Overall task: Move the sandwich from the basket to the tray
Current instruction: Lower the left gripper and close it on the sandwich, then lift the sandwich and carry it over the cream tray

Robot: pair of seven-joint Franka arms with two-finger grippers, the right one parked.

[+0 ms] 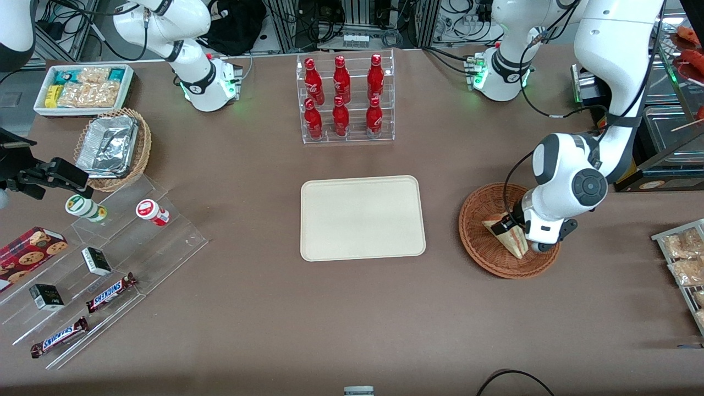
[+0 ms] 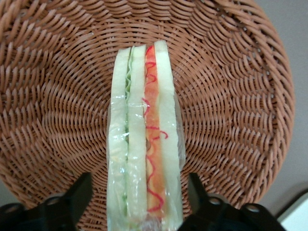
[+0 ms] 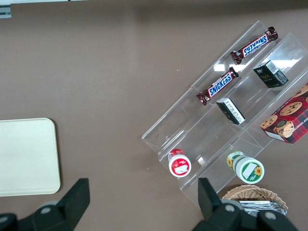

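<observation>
The sandwich (image 1: 505,235) lies in the basket (image 1: 479,242) near the desk's (image 1: 330,319) working-arm edge, the gripper (image 1: 517,228) straddling it, fingers apart. The tray (image 1: 362,217) sits mid-desk, beside the basket.

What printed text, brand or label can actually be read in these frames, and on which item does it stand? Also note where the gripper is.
"SNICKERS" on one bar on the clear stepped rack
"SNICKERS" on a second bar nearer the front camera
Red bottles: white script unreadable
Cookie box, dark small boxes, two jars: print too small
Sandwich, basket, tray: none
Gripper: open astride the sandwich in the basket
</observation>
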